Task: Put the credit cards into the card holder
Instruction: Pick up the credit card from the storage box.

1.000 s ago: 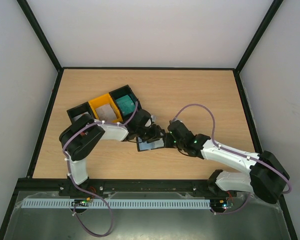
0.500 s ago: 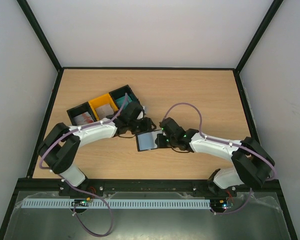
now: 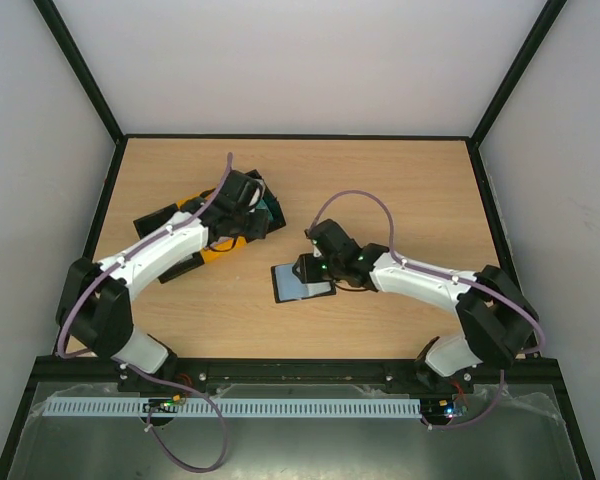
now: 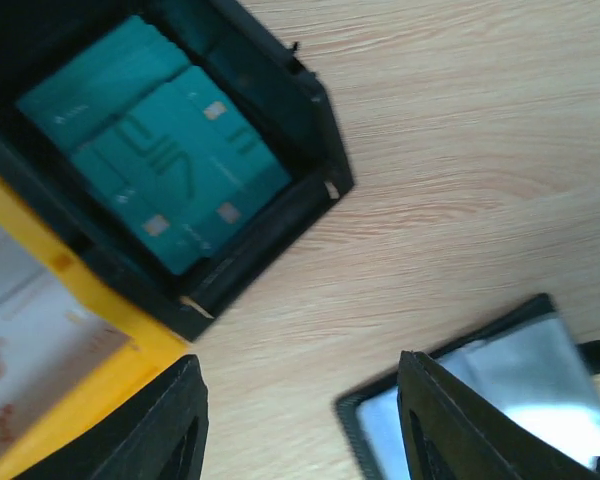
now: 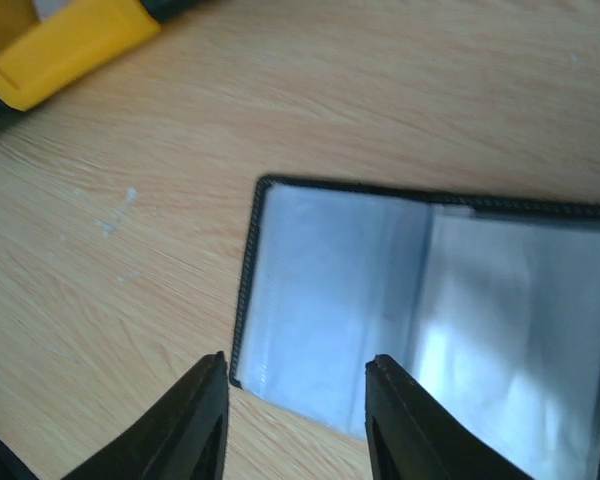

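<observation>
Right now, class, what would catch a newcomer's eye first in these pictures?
The card holder lies open in the middle of the wooden table, its glossy pockets facing up, at the tip of the right arm. To its left, teal credit cards lie overlapped in a black bin, beside a bright yellow bin.

"Can you make out the bins from up top?"

"Barely. The left arm [image 3: 170,243] lies across them, and only slivers of the yellow bin [image 3: 215,252] show."

"And the card holder [image 5: 420,300]?"

"It runs off the right wrist picture's right edge. The left wrist view catches just two corners."

"The teal cards [image 4: 165,165]?"

"Their print is too blurred to read. The pale card [image 4: 25,320] beside them is cut by the frame."
</observation>
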You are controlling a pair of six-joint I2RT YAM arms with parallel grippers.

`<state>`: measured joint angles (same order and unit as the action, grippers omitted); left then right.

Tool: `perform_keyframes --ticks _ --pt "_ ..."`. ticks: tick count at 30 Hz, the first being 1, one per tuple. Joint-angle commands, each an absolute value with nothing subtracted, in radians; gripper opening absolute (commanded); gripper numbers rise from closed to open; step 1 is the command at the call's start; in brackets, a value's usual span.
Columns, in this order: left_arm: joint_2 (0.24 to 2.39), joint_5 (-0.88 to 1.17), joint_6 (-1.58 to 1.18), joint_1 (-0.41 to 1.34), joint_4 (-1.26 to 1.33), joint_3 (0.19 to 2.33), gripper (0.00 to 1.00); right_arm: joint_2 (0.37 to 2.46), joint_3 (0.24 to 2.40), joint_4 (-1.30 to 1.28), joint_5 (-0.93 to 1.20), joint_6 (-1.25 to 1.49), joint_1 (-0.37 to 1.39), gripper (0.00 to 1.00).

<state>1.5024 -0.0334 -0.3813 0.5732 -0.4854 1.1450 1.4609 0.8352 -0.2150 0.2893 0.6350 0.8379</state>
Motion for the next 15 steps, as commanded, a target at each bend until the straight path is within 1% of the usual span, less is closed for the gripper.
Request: perform_keyframes --ticks 1,3,4,6,9,11,15 --pt "1.572 -0.055 -0.193 0.513 -0.581 1.2 0.49 1.497 0.906 -0.216 0.284 0.624 0.837 0.39" --pt "1.608 -0.037 -0.145 0.471 -0.61 1.225 0.36 1.527 0.931 -0.203 0.298 0.631 0.836 0.39" --pt "1.618 -0.035 -0.132 0.445 -0.618 1.228 0.32 1.545 0.943 -0.195 0.313 0.632 0.836 0.39" --pt "1.633 -0.007 -0.116 0.396 -0.614 1.228 0.29 1.582 0.965 -0.179 0.347 0.63 0.837 0.4" --pt "1.663 0.03 -0.093 0.349 -0.605 1.229 0.29 1.633 1.01 -0.175 0.349 0.628 0.841 0.42" --pt "1.686 0.026 -0.072 0.335 -0.604 1.232 0.31 1.67 1.038 -0.174 0.356 0.627 0.841 0.42" --pt "1.752 -0.038 -0.074 0.293 -0.628 1.256 0.36 1.783 1.115 -0.167 0.377 0.655 0.841 0.42"
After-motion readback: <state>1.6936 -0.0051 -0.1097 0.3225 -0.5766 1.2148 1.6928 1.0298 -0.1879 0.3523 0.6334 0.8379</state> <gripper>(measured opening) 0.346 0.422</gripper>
